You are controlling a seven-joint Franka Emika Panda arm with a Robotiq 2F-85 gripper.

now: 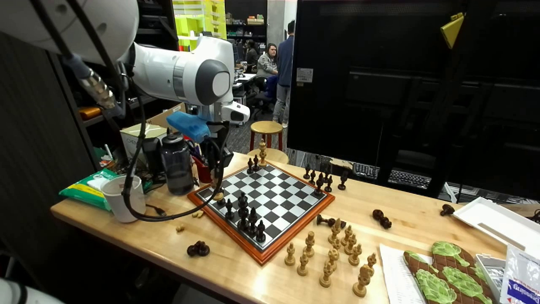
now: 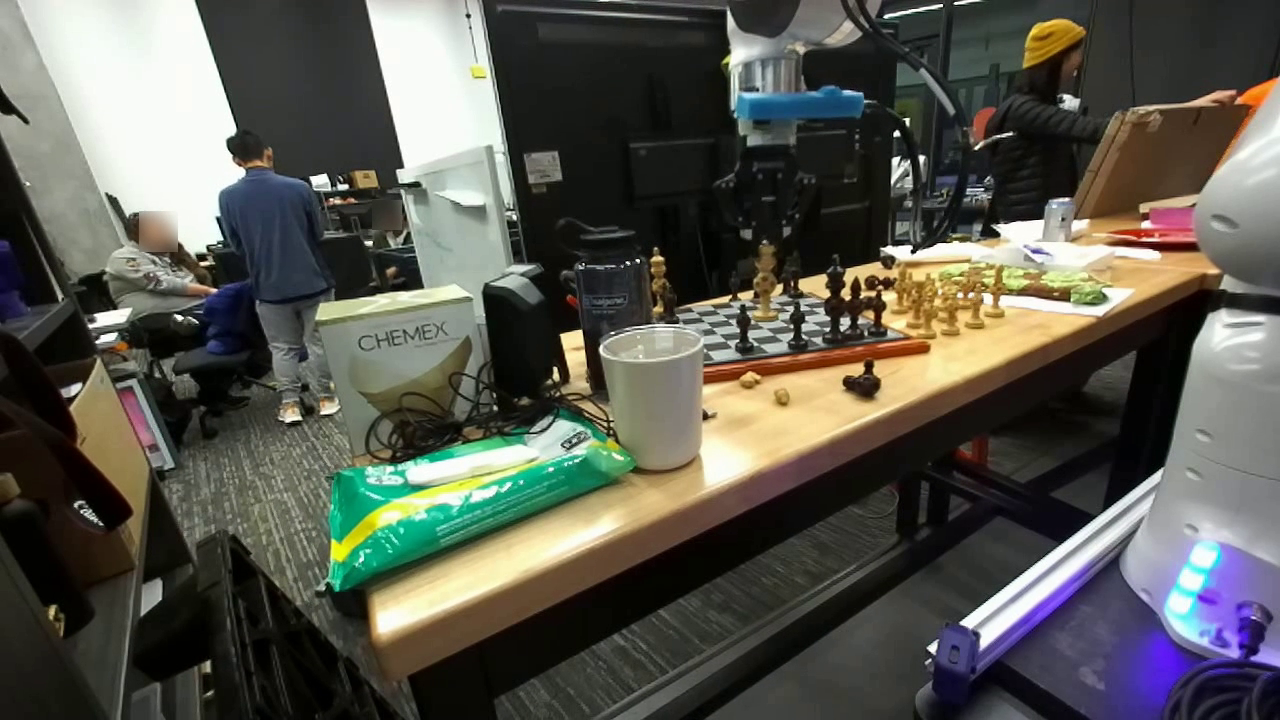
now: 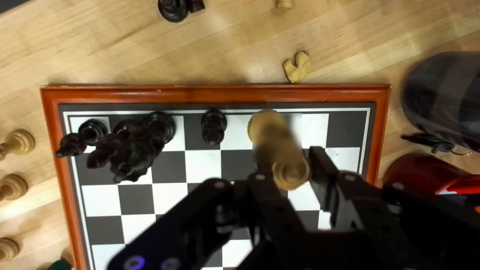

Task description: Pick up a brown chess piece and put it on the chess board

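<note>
A light brown chess piece is held by its upper part in my gripper, whose fingers close in from both sides. In the wrist view the rounded end of this piece sits between the fingers; part of its body is blurred. It is upright over the near edge of the black-and-white chess board. Whether its base touches the board I cannot tell. The board's reddish frame shows in the wrist view. In an exterior view the cable partly covers the fingers.
Dark pieces crowd the near edge beside the held piece. Several light brown pieces stand right of the board, and one light brown piece at its far corner. A dark bottle, a red cup and a white mug stand nearby.
</note>
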